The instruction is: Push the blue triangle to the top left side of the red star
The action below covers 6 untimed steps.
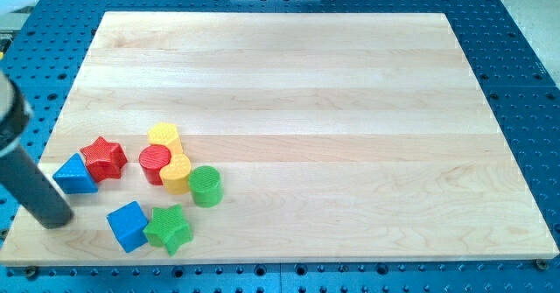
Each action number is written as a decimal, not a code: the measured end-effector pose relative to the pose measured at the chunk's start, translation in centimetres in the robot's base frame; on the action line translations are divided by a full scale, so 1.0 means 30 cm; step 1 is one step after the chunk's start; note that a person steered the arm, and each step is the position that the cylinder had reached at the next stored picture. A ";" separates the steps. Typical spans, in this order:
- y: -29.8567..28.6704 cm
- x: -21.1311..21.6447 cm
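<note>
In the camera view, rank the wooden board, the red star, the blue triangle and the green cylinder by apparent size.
1. Wooden board, by far the largest.
2. Red star, slightly larger.
3. Blue triangle and green cylinder look about alike; not ranked.

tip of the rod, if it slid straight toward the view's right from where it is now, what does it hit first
Most likely the blue cube. My tip sits just below and left of the blue triangle, so a straight rightward slide should pass under it and meet the blue cube. Depth is hard to judge.
</note>
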<state>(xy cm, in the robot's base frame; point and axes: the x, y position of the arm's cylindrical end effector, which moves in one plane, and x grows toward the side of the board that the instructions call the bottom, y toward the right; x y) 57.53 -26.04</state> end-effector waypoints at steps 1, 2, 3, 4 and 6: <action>0.014 -0.104; 0.105 -0.220; 0.191 -0.304; 0.308 -0.368; 0.116 -0.298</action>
